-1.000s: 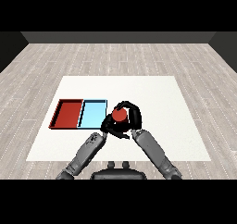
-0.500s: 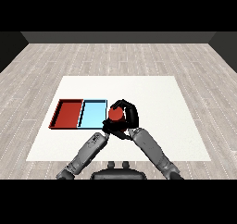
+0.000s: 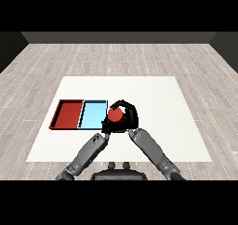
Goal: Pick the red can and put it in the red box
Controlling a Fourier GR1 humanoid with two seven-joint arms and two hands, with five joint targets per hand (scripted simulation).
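The red can (image 3: 115, 114) is held above the table, just right of the light blue tray's right edge. My right hand (image 3: 127, 116) is curled round it, fingers arching over its top. My left hand (image 3: 108, 125) sits low beside and partly under the can, largely hidden, so I cannot make out its fingers. The red tray (image 3: 69, 114) lies at the left, with the light blue tray (image 3: 94, 115) right next to it.
Both trays lie on the white table (image 3: 158, 103), which stands on a grey wooden floor. My two grey forearms come in from the lower left and lower right and meet near the can.
My right hand has carried the red can slightly to the left, closer to the light blue tray. The left hand has barely moved.
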